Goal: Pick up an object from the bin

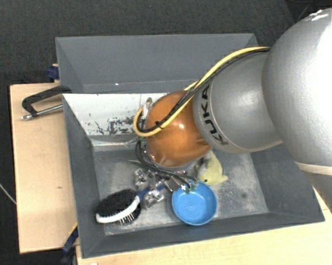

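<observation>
The bin (81,164) is dull grey sheet metal with sloping walls, its floor scuffed and speckled, and the far wall carries a bright, scratched patch. The arm (249,105) comes in from the right as a thick, smooth silver casing, with the name "KUKA" (206,120) in dark letters running sideways along it. At its wrist sits a glossy, rounded orange cover (174,133), and a yellow cable (218,68) loops over it. Below that cover the gripper (156,188), a tangle of small shiny metal parts and dark wires, is down near the bin floor. From here I cannot tell whether it is spread or closed, nor whether it has anything. Just to its left lies a brush (119,207) with a dense oval of black bristles and a white plastic head, its blue handle running toward the gripper. Just to its right sits a round blue plastic bowl (194,205), smooth and open side up, by the near wall. A pale yellow, soft-looking lump (213,171) lies behind the bowl, partly under the orange cover.
</observation>
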`<action>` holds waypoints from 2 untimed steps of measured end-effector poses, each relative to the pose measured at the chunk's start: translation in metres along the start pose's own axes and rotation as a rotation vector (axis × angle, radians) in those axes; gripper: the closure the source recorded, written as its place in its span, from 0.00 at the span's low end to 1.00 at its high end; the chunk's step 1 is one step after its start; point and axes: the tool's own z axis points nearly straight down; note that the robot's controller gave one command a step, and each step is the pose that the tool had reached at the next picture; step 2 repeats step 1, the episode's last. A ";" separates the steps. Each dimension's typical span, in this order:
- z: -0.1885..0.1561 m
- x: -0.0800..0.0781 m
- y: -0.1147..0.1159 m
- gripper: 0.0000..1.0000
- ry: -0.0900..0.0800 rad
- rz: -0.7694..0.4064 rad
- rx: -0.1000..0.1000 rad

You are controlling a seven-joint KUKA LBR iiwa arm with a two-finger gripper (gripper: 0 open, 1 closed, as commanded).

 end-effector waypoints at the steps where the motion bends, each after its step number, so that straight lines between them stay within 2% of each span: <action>1: -0.159 0.027 0.005 1.00 -0.003 -0.071 0.002; 2: -0.159 0.027 0.005 1.00 -0.003 -0.071 0.002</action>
